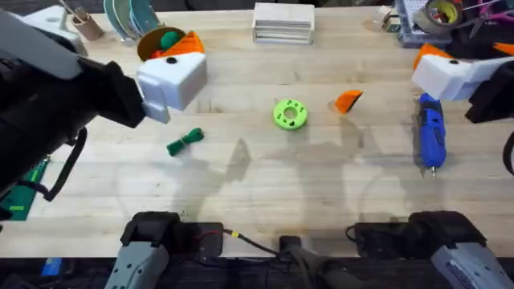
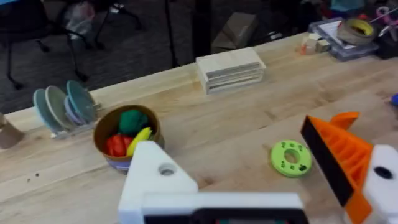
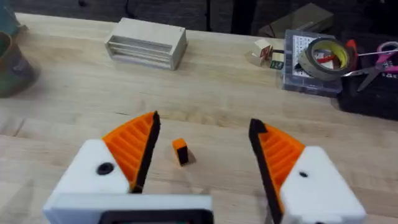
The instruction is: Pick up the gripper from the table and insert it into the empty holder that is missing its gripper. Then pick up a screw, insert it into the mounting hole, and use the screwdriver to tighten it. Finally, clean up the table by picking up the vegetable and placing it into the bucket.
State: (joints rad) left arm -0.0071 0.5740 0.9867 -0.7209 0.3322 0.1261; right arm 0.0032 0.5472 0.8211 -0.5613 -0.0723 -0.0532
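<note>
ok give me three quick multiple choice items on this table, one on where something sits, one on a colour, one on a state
1. The small loose orange plastic wedge lies:
A. right of the lime-green round disc with holes
B. inside the bucket
C. on the blue screwdriver

2. The stubby powered screwdriver is:
A. red
B. bright blue
C. white

3. The right gripper is:
A. shut on the wedge
B. shut, empty
C. open

Answers: 1 A, the overhead view shows the wedge on the wood just right of the disc. 2 B, its handle is blue. 3 C, its two orange ribbed pads stand wide apart.
</note>
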